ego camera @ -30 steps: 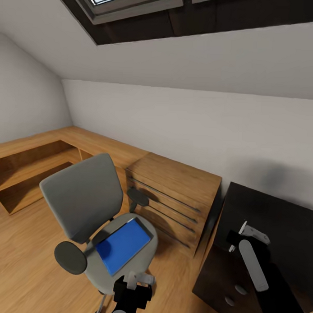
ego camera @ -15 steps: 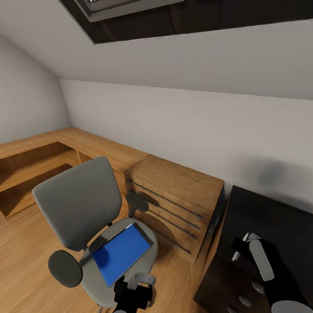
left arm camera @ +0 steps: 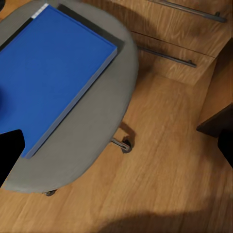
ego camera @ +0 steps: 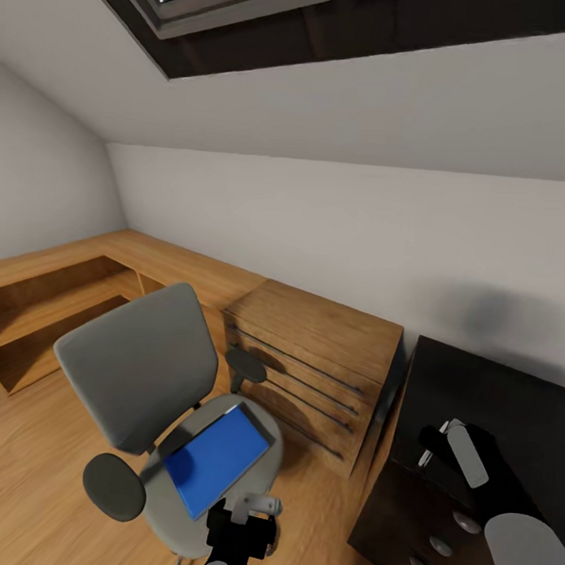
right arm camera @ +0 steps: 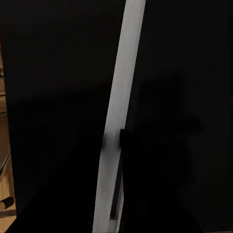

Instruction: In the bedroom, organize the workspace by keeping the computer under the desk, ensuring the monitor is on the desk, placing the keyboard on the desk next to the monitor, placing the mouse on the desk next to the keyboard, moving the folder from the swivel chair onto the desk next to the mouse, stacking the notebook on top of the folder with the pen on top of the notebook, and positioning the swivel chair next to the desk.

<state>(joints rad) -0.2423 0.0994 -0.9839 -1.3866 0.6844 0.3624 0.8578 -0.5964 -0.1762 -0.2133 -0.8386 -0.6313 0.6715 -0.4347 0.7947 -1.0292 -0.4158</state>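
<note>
Head cam: chair (ego camera: 141, 367) sits lower left of frame on the wood floor (ego camera: 31, 469), grey back facing left-ish, dark armrests at lower left (ego camera: 114, 487) and mid frame (ego camera: 247, 364). Folder (ego camera: 215, 458) lies flat on the seat, bright blue, long axis running diag from lower left to upper right, dark strip along its upper edge. Left gripper (ego camera: 239, 532) at bottom centre, just below the seat's near edge, above/short of the folder, not touching it; fingers look apart, nothing between them. Left wrist cam confirms: folder (left arm camera: 48, 73) fills upper left on the grey seat (left arm camera: 97, 126), pale page edge at its far corner, castor and base spoke (left arm camera: 124, 144) below the seat rim, wood floor (left arm camera: 160, 184) underneath, dresser drawers (left arm camera: 184, 29) w/ metal bar handles along the top. Dark finger tips at the left and right frame edges, wide apart, so left gripper is spread. Wood dresser (ego camera: 321, 357) stands mid frame between chair and tabletop, low wood shelving (ego camera: 62, 291) runs along the wall at left. Black tabletop (ego camera: 507, 388) at lower right, drawer unit w/ silver knobs (ego camera: 440, 545) under it. Right arm over the tabletop at lower right, right gripper (ego camera: 438, 443) near the tabletop's left edge; can't tell if it's spread or closed. Right wrist cam is nearly all black w/ one pale strip (right arm camera: 119, 116) running top to bottom, sliver of wood floor at far left edge. Skylight (ego camera: 235, 12) at top of frame in sloped ceiling.
</note>
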